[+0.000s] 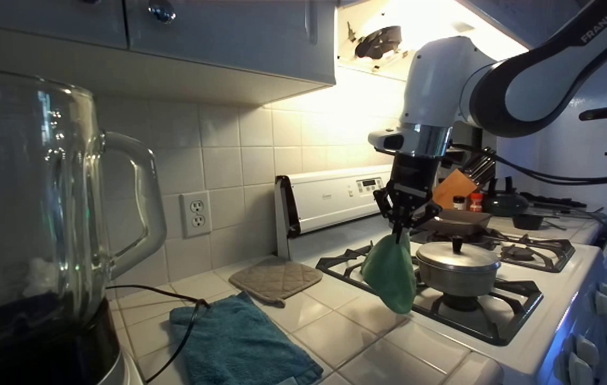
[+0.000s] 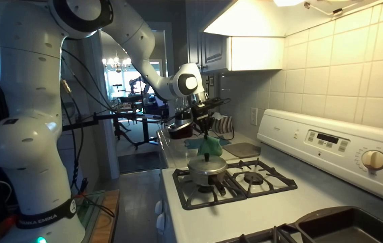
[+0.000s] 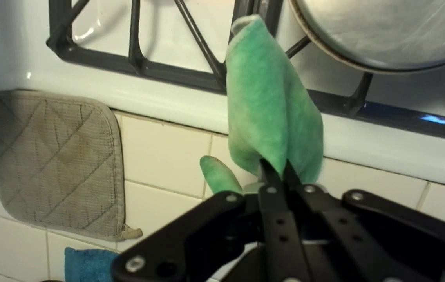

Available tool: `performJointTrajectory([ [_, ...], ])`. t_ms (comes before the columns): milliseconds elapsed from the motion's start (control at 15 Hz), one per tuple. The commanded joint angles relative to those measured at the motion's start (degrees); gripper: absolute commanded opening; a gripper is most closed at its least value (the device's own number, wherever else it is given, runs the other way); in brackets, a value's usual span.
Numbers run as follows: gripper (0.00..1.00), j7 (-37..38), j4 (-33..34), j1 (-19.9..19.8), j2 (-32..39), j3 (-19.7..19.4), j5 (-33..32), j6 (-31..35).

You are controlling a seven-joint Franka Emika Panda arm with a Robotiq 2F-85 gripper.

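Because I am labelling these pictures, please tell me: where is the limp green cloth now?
In an exterior view, the limp green cloth is right of centre, hanging from the black two-fingered gripper, just left of the round, lidded silver metal pot.

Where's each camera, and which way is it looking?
In an exterior view: beside the blender, facing the stove; outer arm and tool show.
In an exterior view: near the baking pan, facing the counter; arm, base and tool show.
Wrist view: above the tool, facing down at the green cloth; fingers show.
Both exterior views share the lidded pot.
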Motion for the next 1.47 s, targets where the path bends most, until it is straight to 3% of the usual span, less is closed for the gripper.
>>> performJointTrajectory([
  [0, 0.01, 2.43, -5.28, -1.01, -6.75, -0.81, 0.71, -0.21],
  [667, 0.01, 10.33, -11.68, -1.84, -18.44, -3.56, -0.73, -5.1],
  [1400, 0.01, 14.17, -14.19, -2.92, -21.83, -6.68, -0.59, -7.53],
])
